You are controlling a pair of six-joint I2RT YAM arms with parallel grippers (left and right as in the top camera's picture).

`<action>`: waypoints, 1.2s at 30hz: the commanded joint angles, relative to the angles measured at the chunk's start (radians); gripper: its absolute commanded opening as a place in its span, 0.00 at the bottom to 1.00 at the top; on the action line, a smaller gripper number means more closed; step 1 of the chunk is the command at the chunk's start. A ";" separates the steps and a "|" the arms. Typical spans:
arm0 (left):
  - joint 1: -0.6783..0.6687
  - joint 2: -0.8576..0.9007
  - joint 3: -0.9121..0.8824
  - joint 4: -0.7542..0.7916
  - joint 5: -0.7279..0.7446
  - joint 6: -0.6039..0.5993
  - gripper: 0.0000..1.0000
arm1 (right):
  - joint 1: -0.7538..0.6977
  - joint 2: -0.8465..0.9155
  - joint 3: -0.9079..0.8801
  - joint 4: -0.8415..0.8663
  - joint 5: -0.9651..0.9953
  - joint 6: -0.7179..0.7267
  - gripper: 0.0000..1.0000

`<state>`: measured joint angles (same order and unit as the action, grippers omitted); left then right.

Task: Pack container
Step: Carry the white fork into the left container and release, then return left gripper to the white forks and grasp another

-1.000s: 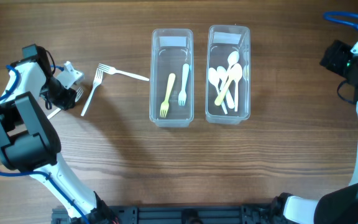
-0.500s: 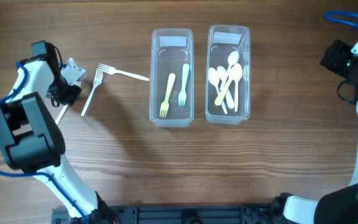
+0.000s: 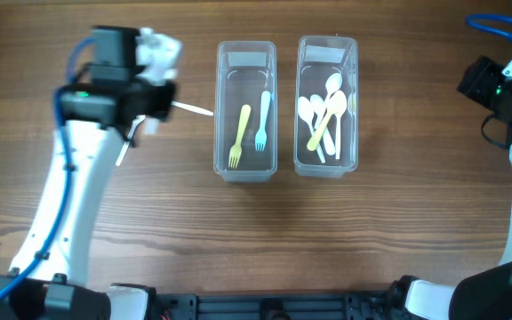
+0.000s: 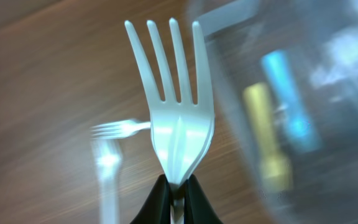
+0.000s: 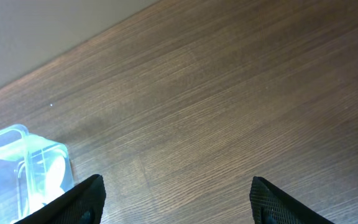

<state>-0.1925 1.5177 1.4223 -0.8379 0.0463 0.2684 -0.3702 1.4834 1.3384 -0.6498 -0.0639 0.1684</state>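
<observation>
1. Your left gripper (image 4: 178, 189) is clamped on a white plastic fork (image 4: 176, 118). The black fingers pinch its neck just below the tines, which point away from the wrist camera.
2. That held fork sits just left of the clear rectangular plastic container on the left (image 3: 219, 107). In the left wrist view the container's wall fills the right side, blurred. You cannot make out the held fork from overhead, because the left arm (image 3: 87, 178) covers it.
3. Inside that left container lie a yellow plastic fork (image 3: 239, 135) and a light blue plastic fork (image 3: 263, 120). They lie side by side, lengthwise, tines toward the near end.
4. The second clear rectangular plastic container (image 3: 356, 107) stands just right of the first, with a narrow gap between them. It holds a loose pile of white and cream plastic spoons (image 3: 327, 116).
5. More white cutlery lies on the brown wooden table (image 3: 327, 231) under your left arm. One white handle (image 3: 194, 109) pokes out toward the left container, and another white handle end (image 3: 123, 153) shows nearer the arm. The rest is hidden.
6. Your right gripper (image 5: 178, 186) has its jaws spread wide with nothing between them. It hangs at the far right of the table, well apart from the containers. Only a corner of the spoon container appears in its wrist view.
</observation>
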 commanded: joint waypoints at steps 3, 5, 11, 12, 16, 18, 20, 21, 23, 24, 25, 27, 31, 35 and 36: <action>-0.227 0.106 0.005 0.082 0.061 -0.507 0.04 | -0.002 -0.006 0.015 -0.001 -0.016 0.018 0.75; -0.270 0.171 0.005 0.117 0.061 -0.620 0.04 | -0.002 -0.006 0.015 -0.002 -0.016 0.018 0.74; -0.305 0.378 0.005 0.151 0.065 -0.702 0.04 | -0.002 -0.006 0.015 -0.025 -0.016 0.017 0.75; -0.304 0.408 0.005 0.148 0.066 -0.702 0.06 | -0.002 -0.006 0.015 -0.028 -0.016 0.018 0.75; -0.279 0.400 0.023 0.165 0.062 -0.692 0.11 | -0.002 -0.006 0.015 -0.040 -0.016 0.018 0.75; -0.248 0.356 0.072 0.148 0.062 -0.692 0.26 | -0.002 -0.006 0.015 -0.043 -0.016 0.018 0.75; -0.215 0.296 0.111 0.138 0.062 -0.692 0.49 | -0.002 -0.006 0.015 -0.043 -0.015 0.017 0.76; -0.194 0.257 0.120 0.140 0.061 -0.692 0.57 | -0.002 -0.006 0.015 -0.044 -0.011 0.017 0.76; -0.160 0.204 0.121 0.149 0.061 -0.691 0.69 | -0.002 -0.006 0.014 -0.043 -0.011 0.016 0.76; -0.142 0.179 0.121 0.149 0.064 -0.691 0.69 | -0.002 -0.006 0.014 -0.043 -0.011 0.016 0.76; -0.130 0.164 0.121 0.148 0.070 -0.691 0.66 | -0.002 -0.006 0.014 -0.043 -0.011 0.016 0.76; -0.123 0.148 0.121 0.120 0.066 -0.657 0.60 | -0.002 -0.006 0.014 -0.042 -0.011 0.016 0.76; -0.081 0.142 0.121 -0.038 -0.218 -0.612 0.82 | -0.002 -0.006 0.014 -0.043 0.004 0.014 0.77; 0.041 0.178 0.113 -0.175 -0.295 -0.376 0.83 | -0.002 -0.004 0.014 -0.043 0.003 0.015 0.77; 0.083 0.192 0.113 -0.194 -0.294 -0.326 0.81 | -0.002 -0.002 0.014 -0.043 0.003 0.016 0.77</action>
<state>-0.2188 1.6638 1.5417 -0.9878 -0.1471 -0.2775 -0.3702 1.4834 1.3384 -0.6949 -0.0669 0.1719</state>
